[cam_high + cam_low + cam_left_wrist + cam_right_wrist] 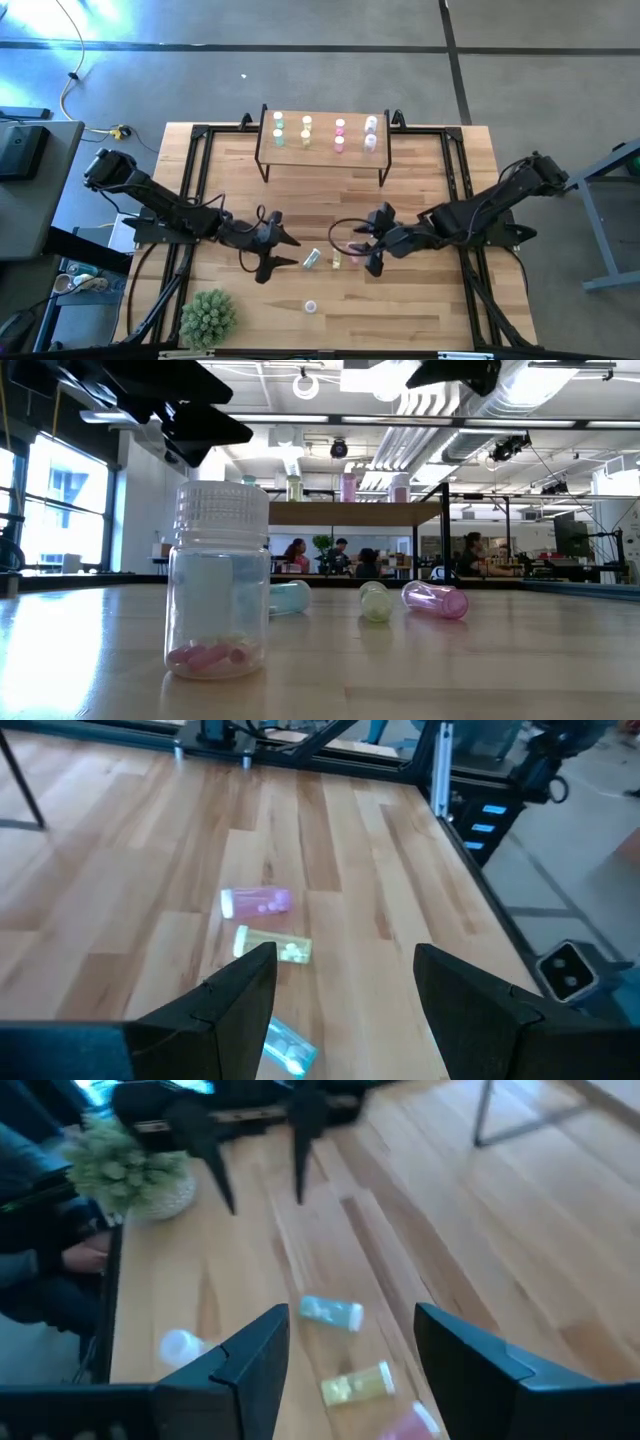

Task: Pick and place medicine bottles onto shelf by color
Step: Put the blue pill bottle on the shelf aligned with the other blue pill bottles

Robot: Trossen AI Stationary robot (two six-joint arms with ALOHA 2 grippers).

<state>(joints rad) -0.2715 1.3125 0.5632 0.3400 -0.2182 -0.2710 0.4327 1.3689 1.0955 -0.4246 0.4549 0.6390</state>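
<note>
Mid-tabletop: three medicine bottles lying loose, green (312,258), yellow (337,262), pink (354,262); a fourth (311,306) upright nearer, awaiting sorting. Shelf (322,150) at far edge, holding eight bottles in colour columns. Left gripper (277,251) and right gripper (371,243) flank them, fingers apart, empty. Open tabletop (430,300) all round; plant ball (208,318) near-left.

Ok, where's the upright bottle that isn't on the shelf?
In the high view, the upright bottle stands alone near the table's front edge, right of the plant.
</note>
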